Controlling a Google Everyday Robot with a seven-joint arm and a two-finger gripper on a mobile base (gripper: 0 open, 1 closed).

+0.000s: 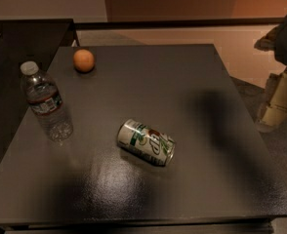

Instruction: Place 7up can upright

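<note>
The 7up can (146,143) lies on its side near the middle of the dark table (182,82). It is white-silver with green lettering and a red spot, with its end facing the lower right. My gripper (273,113) hangs at the far right of the view, beyond the table's right edge and well away from the can. It holds nothing that I can see.
A clear plastic water bottle (46,104) stands upright at the table's left side. An orange fruit (84,60) sits at the back left. A second dark surface (16,48) adjoins the table on the left. The floor drops away past the right edge.
</note>
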